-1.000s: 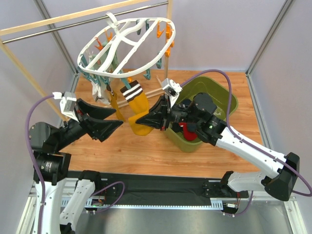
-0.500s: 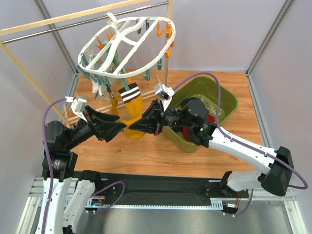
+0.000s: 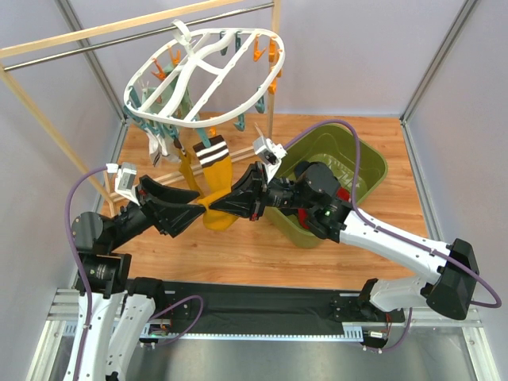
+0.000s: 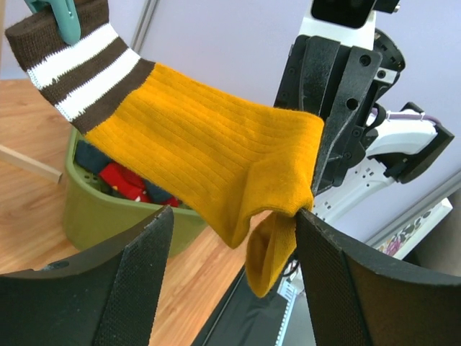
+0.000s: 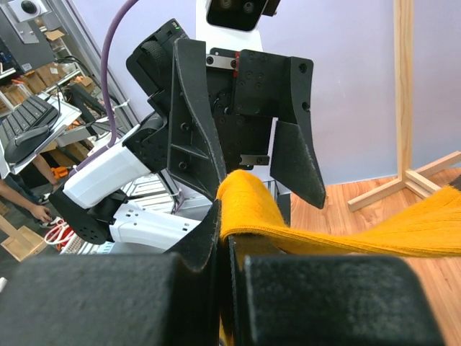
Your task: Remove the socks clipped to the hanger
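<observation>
Ribbed matt knit mustard sock (image 4: 209,137)

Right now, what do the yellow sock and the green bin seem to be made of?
The yellow sock looks like knitted fabric, matte: fine ribbed lines and soft folds. The green bin is probably moulded plastic: a smooth, even, rigid-looking wall.

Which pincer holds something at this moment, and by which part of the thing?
The right pincer is shut on the middle of the mustard sock. The left pincer is open and holds nothing.
</observation>
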Available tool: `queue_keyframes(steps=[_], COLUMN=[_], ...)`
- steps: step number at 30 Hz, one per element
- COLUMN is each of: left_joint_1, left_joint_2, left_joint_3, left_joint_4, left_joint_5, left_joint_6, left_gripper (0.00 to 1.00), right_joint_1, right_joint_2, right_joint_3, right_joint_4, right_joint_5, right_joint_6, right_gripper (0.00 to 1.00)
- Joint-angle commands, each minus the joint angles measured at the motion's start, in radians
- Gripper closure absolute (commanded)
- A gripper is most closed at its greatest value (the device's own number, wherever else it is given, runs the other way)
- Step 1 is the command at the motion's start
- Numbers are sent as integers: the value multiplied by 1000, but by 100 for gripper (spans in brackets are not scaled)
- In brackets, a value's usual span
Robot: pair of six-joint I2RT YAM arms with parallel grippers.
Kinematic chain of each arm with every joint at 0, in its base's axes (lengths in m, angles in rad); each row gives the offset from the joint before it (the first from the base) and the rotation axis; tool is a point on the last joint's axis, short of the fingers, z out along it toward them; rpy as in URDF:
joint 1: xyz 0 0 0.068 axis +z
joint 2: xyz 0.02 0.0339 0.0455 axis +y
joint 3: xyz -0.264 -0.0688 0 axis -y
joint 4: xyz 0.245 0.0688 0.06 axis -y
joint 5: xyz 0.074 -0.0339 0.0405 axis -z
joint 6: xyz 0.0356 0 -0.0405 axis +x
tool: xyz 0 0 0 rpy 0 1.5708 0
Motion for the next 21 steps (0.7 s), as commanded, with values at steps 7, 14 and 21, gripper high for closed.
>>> queue_keyframes(steps=[7,14,21], left_joint_1=[3,3,3], left_joint_2=[-21,-26,-9], left_joint_3=[-38,-29,-6], left_joint_4=[206,179,100], left_joint_5=[57,92,83], left_joint_6=[-126,-102,-40], left_gripper=[36,27,26], right_joint_1=[9,9,12], right_joint_2=[-9,-9,0], right_joint_3=[-11,-13,-11], right_joint_4=[75,84,120], right_joint_5=[41,67,61], right_joint_6=[4,4,27], right_gripper=[100,100,100])
